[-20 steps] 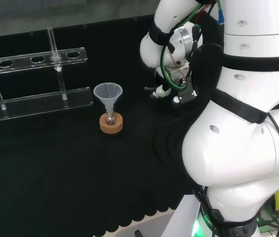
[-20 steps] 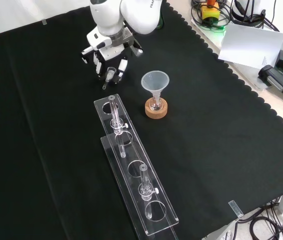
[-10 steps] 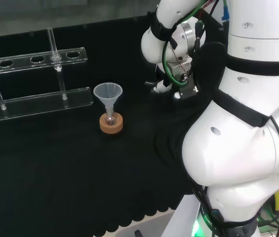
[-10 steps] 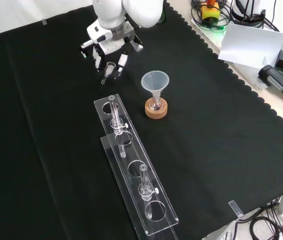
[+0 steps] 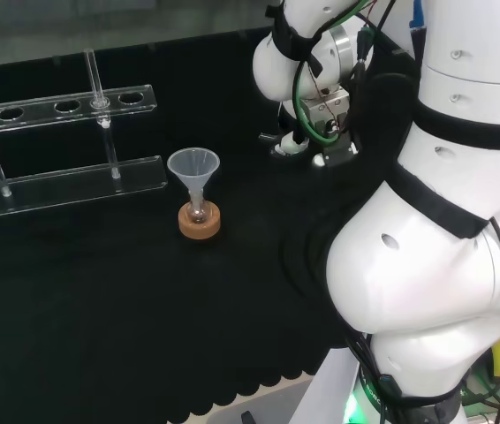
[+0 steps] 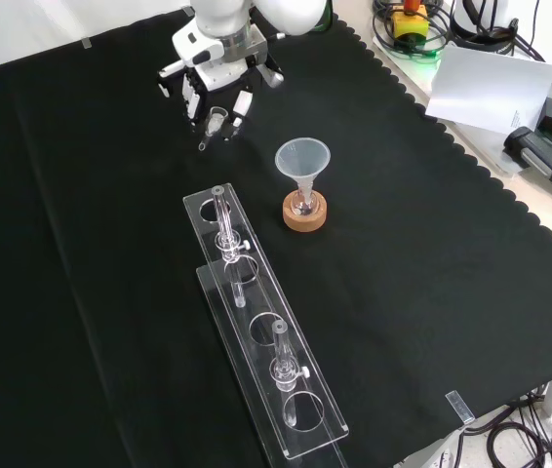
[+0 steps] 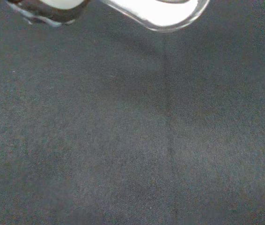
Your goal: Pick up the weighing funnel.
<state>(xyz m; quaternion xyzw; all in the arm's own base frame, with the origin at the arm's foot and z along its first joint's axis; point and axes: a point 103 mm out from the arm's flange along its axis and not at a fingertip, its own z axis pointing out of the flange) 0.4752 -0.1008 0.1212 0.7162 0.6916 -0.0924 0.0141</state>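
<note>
In the front view the hand (image 6: 216, 86) hangs above the cloth near the top, its fingers curled round the small clear weighing funnel (image 6: 214, 127), whose stem points down and to the left. The funnel is off the cloth. In the head view the hand (image 5: 307, 141) sits left of the arm's white links, partly hidden by them. The wrist view looks down on bare black cloth with a blurred clear piece (image 7: 163, 11) close to the camera.
The big funnel (image 6: 302, 166) stands in a small flask on a cork ring (image 6: 304, 212), right of the hand in the front view. A clear tube rack (image 6: 256, 327) with tubes runs toward the view's bottom. The cloth's scalloped edge (image 6: 471, 166) runs along the right.
The hand has risen with the weighing funnel held in it; in the front view it has moved up the picture, away from the rack. The big funnel and rack stayed put.
</note>
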